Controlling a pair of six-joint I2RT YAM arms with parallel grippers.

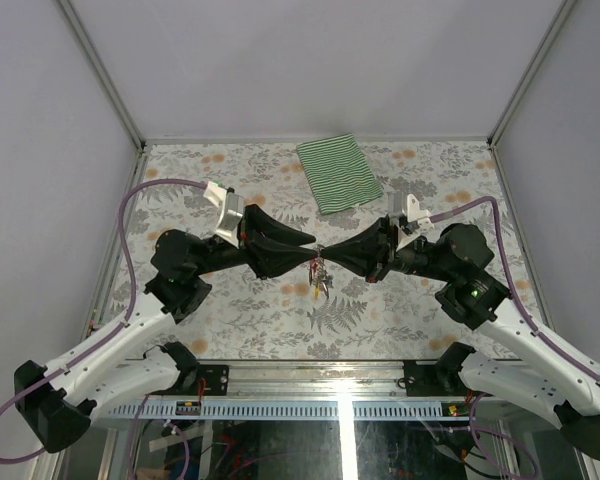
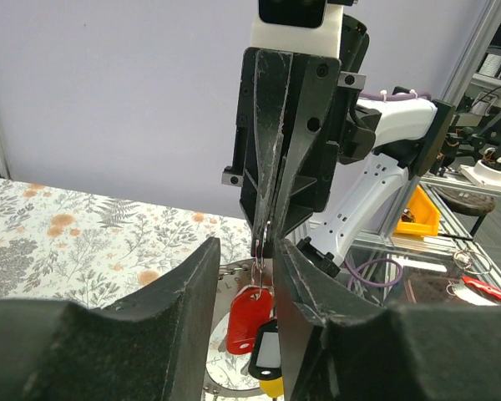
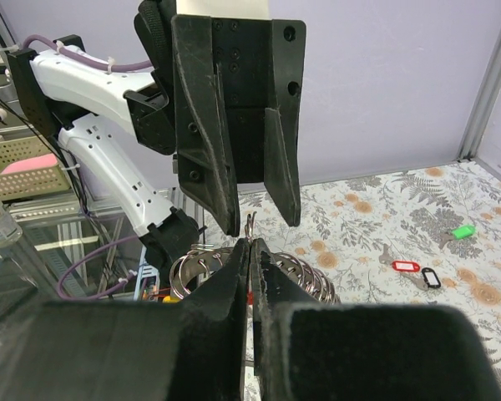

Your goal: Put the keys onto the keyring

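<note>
Grippers stood tip to tip in mid-air above table (image 1: pixel 220 320) centre. Right gripper (image 2: pixel 263 238) was clenched on keyring (image 2: pixel 258 253), holding it up, likely to steady it so other arm could work on it. Threaded keys (image 2: pixel 249 317) with red, black and yellow tags hung below ring, clear of table. Left gripper (image 2: pixel 246 251) was partly spread, fingers either side of ring, gripping nothing visible. Loose keys (image 3: pixel 405 266) lay on table, well apart from ring, so job looked unfinished.
</note>
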